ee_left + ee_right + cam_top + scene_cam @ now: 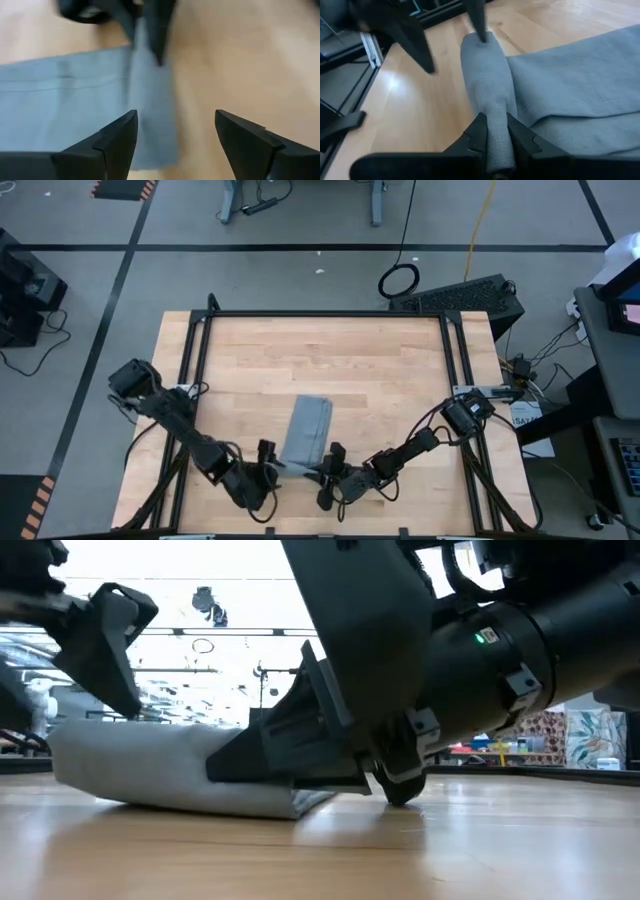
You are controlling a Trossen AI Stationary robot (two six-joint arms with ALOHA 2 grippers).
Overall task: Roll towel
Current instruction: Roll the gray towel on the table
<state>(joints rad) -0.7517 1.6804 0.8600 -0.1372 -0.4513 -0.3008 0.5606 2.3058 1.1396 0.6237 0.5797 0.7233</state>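
The grey-blue towel lies as a folded strip on the wooden table, near its near edge. Its near end is gathered into a raised ridge. My right gripper is shut on that ridge at the towel's near right corner. My left gripper is open at the towel's near left corner, with one finger over the cloth and the other over bare wood. In the low view a left finger stands just above the towel. My right gripper pinches the near end of the towel's raised ridge between its two fingers, several layers thick. The fingers come low and nearly level from the table's right and lie along the ridge. The rest of the towel lies flat on the table. Whether my left gripper touches the cloth, I cannot tell.
A black metal frame runs along the table's far and side edges. Bare wood lies beyond the towel toward the far edge. The table's near edge is close behind both grippers.
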